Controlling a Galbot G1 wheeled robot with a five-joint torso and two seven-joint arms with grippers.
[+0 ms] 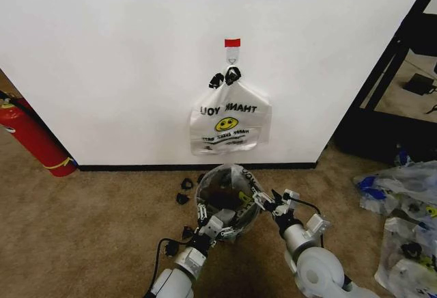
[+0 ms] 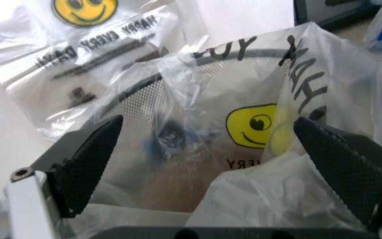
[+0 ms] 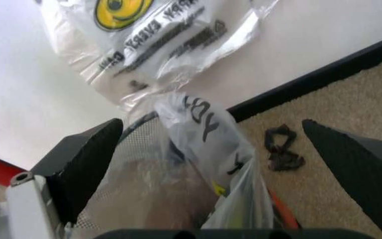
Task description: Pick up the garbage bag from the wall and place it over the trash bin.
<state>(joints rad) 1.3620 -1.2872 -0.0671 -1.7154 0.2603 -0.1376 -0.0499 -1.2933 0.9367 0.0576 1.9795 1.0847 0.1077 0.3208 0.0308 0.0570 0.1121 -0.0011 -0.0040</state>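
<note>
Garbage bag [image 1: 229, 192] is already draped over the trash bin [image 1: 222, 224] on the carpet [image 1: 89, 229], right below the wall [image 1: 123, 45] and just in front of the black baseboard [image 1: 136, 167]. It's thin, see-through white plastic, all crinkled up, with black lettering and a yellow smiley showing through on the inside in the left wrist view. The mouth of the bag faces up and is stretched round the rim, so its long axis runs pretty much straight up and down with the bin; you can see the black mesh through the plastic.

Both grippers are at the bin. The left gripper [image 1: 205, 217] sits at the near-left edge with its fingers [image 2: 88, 162] spread wide, loose plastic bunched between them but nothing pinched. The right gripper [image 1: 270, 202] is at the right edge, also spread open, with the bag's folds hanging between its fingers [image 3: 85, 167].

Up on the wall a second smiley bag [image 1: 230, 122] hangs from a hook [image 1: 232, 57] under a red tape strip [image 1: 233, 42], held by black clips [image 1: 225, 76]. A few more black clips [image 1: 183, 192] lie on the carpet by the baseboard. A red fire extinguisher [image 1: 34, 137] stands off to the left, and more bags [image 1: 403, 223] are piled on the right.
</note>
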